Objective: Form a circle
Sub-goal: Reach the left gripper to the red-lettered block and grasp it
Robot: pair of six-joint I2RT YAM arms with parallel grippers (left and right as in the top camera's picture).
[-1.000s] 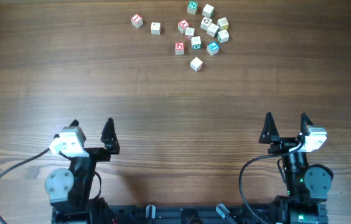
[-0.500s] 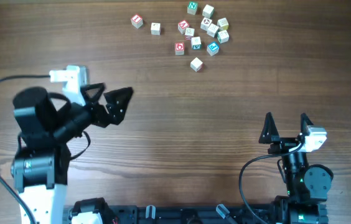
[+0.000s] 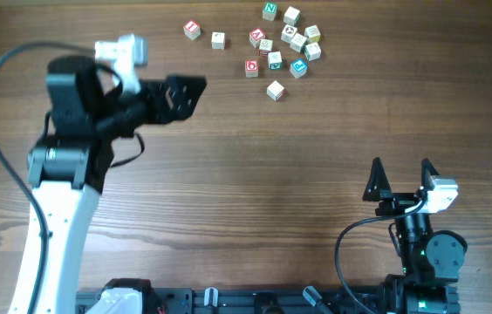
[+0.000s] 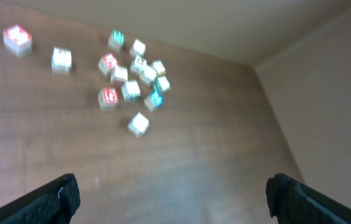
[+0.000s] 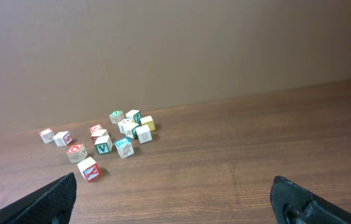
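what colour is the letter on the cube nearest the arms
Red; that cube shows it best in the right wrist view.

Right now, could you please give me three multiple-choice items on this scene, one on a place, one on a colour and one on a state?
1. Where do the letter cubes lie?
A. At the far side of the table
B. At the near edge
C. Inside a box

2. In the overhead view, the top face of the leftmost cube is:
A. green
B. red
C. blue

3. The left end effector is:
A. shut on a cube
B. shut on nothing
C. open and empty

Answers:
1 A, every cube sits scattered along the far side.
2 B, its top shows red.
3 C, its jaws stand wide apart with nothing between them.
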